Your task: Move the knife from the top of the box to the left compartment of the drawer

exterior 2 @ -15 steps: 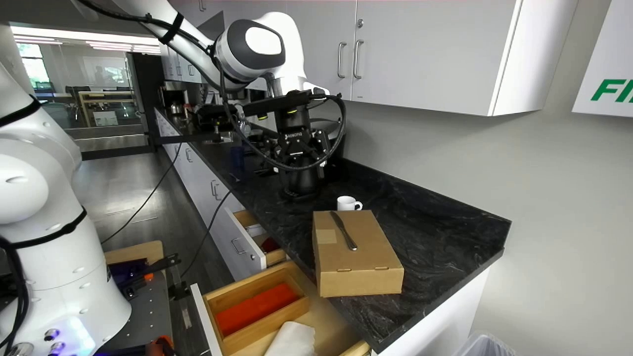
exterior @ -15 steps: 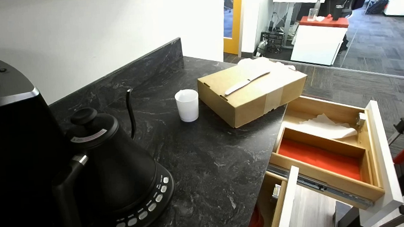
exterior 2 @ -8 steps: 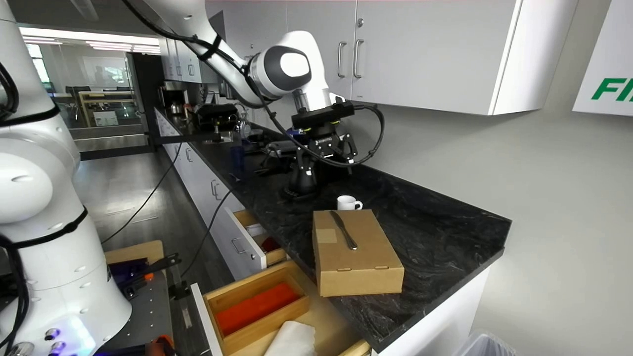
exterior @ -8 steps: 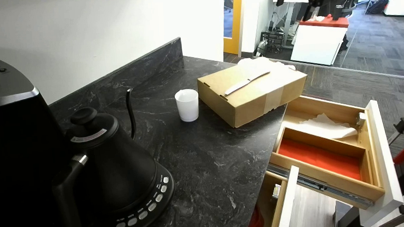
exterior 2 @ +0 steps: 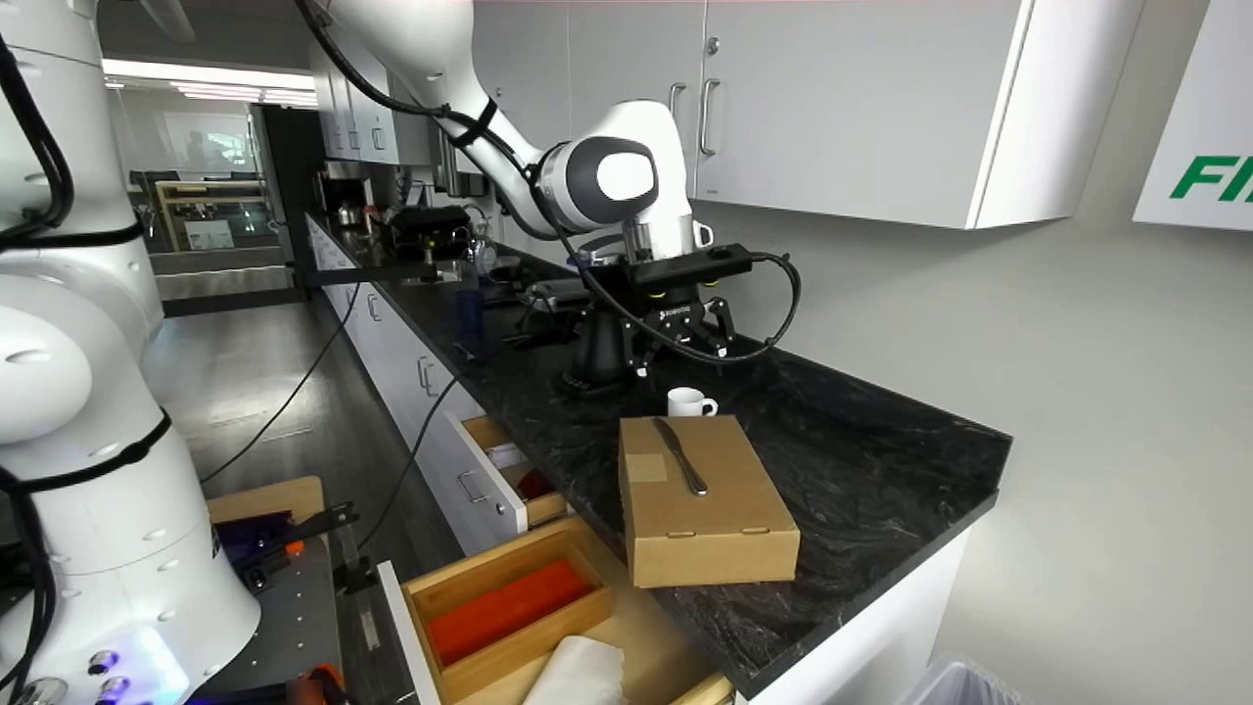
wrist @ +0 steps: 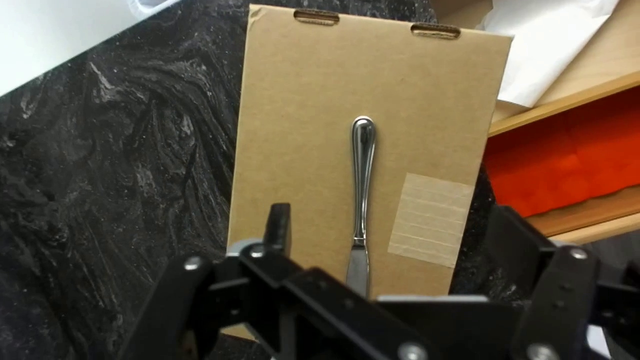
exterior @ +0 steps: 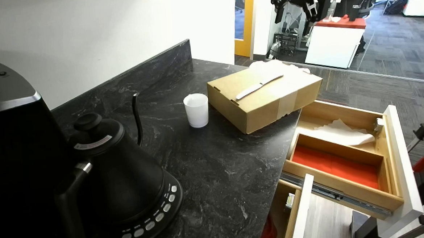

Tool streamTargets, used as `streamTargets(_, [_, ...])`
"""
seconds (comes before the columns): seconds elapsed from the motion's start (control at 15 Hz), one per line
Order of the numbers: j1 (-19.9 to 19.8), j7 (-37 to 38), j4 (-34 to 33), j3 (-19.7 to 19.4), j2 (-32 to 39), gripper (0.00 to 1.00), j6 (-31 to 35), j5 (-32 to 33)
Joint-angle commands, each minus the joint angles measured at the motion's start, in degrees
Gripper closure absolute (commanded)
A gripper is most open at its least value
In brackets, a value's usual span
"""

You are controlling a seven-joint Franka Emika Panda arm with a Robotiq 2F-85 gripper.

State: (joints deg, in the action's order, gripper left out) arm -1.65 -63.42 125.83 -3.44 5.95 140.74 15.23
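White arm (exterior 2: 607, 181), gripper (wrist: 392, 227) downward, fingers (wrist: 278, 227) wide apart

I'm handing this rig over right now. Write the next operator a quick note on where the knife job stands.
Claw: open, holding nothing, raised clear of the box.
Things: knife flat on top of the box, blade end nearest the white cup; drawer open.
Done: drawer ready; knife not yet grasped.
Left: grip the knife, lift it, lay it in the left compartment, which I take to be the red-floored one.
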Motion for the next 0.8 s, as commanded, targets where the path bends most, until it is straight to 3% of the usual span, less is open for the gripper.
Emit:
streamTargets(0.0, [-1.5, -7.3, -0.1, 1.6, 1.3, 0.0, 1.4, -6.2])
streamTargets(0.27, [-1.5, -12.4, 0.3, 2.6, 2.6, 0.0, 2.0, -11.0])
streamTargets(0.73, [-2.5, -17.9, 4.2, 3.2, 3.8, 0.0, 8.0, -13.4])
